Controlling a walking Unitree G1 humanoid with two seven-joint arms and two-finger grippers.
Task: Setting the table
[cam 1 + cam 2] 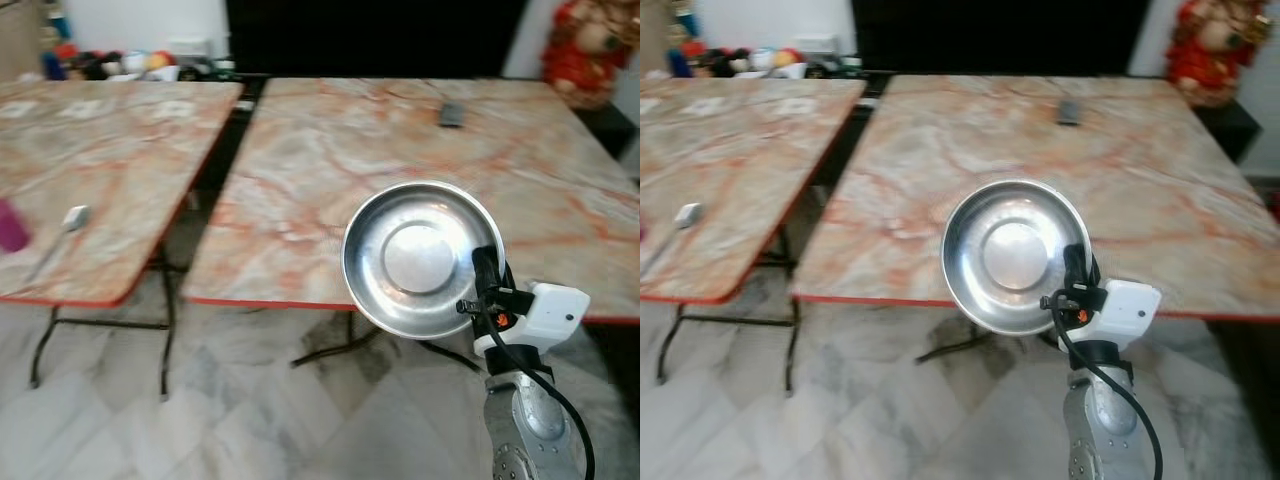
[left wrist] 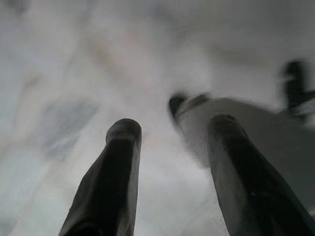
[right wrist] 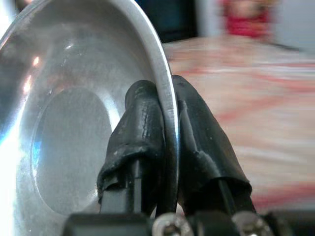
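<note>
- Fingers of the right gripper (image 3: pixel 165 162) were pinched on the rim of a round, shallow, shiny steel plate (image 1: pixel 420 255), one black finger (image 3: pixel 135 142) inside the dish, the other behind it.
- Plate was held tilted, hollow face toward the head camera, above the near red-trimmed edge of the pink-veined marble-pattern table (image 1: pixel 330 140); not set down yet. An edge grip is likely the only hold thin fingers can get on a flat dish.
- Right arm rose from below, its white wrist housing (image 1: pixel 545 315) just beside the plate's rim.
- Left gripper (image 2: pixel 170 172) hung idle over the pale tiled floor (image 2: pixel 64 73), its two black fingers apart with nothing between them; view blurred.
- Second table of the same marble pattern (image 1: pixel 110 170) stood to the robot's left, a gap between the two. On it lay a metal spoon (image 1: pixel 70 222) and, at the picture's edge, a magenta object (image 1: pixel 10 225), too cropped to identify.
- Small dark flat object (image 1: pixel 452 114) rested far back on the near table; red figure (image 1: pixel 590 45) beyond its far corner.
- Judgement: carrying stage; the plate needs levelling and lowering onto the tabletop.
</note>
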